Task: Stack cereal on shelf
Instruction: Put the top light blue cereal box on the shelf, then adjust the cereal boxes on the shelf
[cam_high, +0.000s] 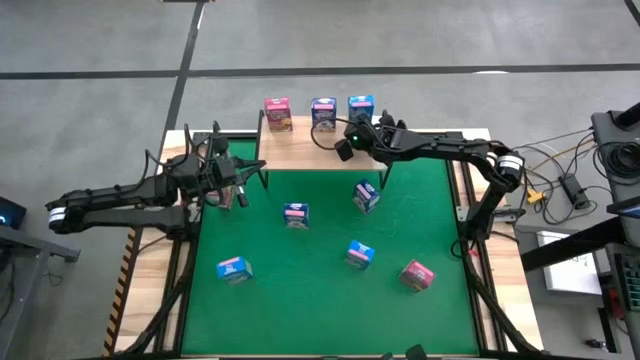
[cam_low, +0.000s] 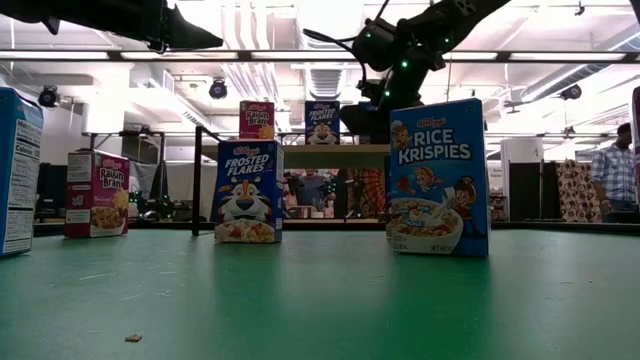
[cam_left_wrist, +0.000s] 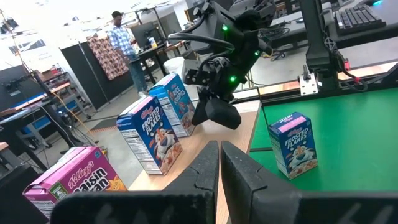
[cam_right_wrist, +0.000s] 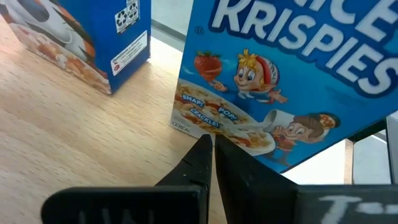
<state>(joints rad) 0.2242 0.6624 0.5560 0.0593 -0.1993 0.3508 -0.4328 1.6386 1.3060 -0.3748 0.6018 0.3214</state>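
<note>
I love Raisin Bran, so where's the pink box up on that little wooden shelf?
Seen from above, the pink Raisin Bran box stands at the shelf's left end, beside two blue boxes on its right.

The shelf (cam_high: 300, 152) carries three boxes just beyond the right gripper (cam_high: 352, 138): Raisin Bran (cam_high: 278, 113), Frosted Flakes (cam_high: 323, 112), Rice Krispies (cam_high: 361, 107). Nearer than it, the green mat (cam_high: 320, 300) on the tabletop (cam_high: 150, 270) holds six more.

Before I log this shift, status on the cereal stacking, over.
Both pincers shut, empty: right pincer at the Rice Krispies box on the shelf; left pincer at the mat's left edge. Three boxes shelved, six on the green mat. Nothing blocking.
</note>
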